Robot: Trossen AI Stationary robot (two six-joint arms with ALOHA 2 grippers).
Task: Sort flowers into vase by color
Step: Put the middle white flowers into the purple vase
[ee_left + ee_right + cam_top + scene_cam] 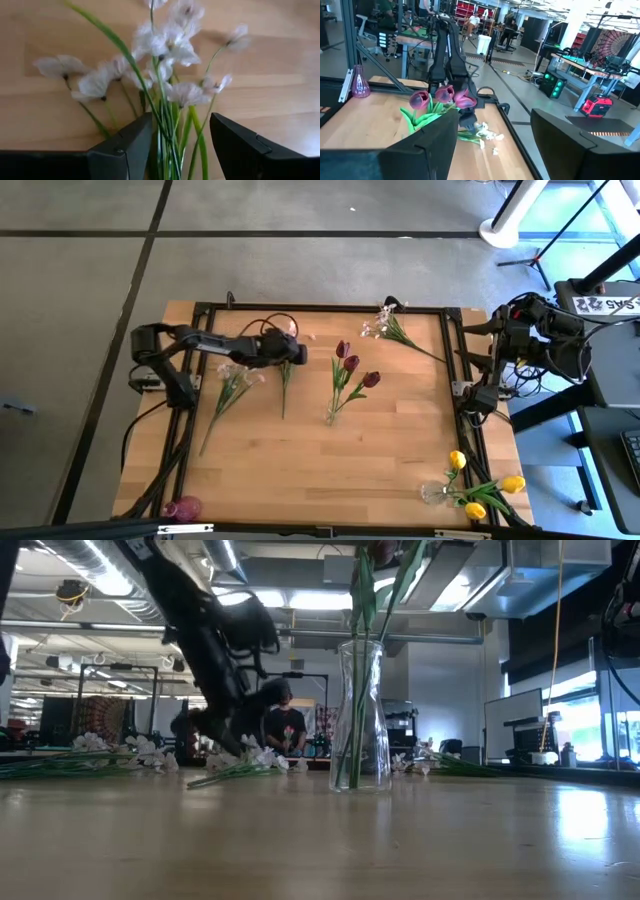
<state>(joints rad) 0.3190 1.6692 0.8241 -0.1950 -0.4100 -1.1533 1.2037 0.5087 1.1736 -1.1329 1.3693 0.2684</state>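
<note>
My left gripper (290,352) (180,125) is low over the table's far left part, open, with one finger on each side of the green stems of a white-pink spray (170,45) (284,385) lying flat on the wood. A second spray (232,385) lies just left of it, and a third (390,325) is near the far edge. Dark red tulips (350,365) stand in a clear vase (360,715) mid-table. Yellow tulips (476,509) sit in a clear vase (435,493) at the near right corner. My right gripper (495,130) waits open at the table's right edge.
A small pink vase (183,507) stands at the near left corner. A black metal frame (320,308) runs along the table's edges. Bare wood lies between the red tulips and the near edge. People and benches show in the room beyond.
</note>
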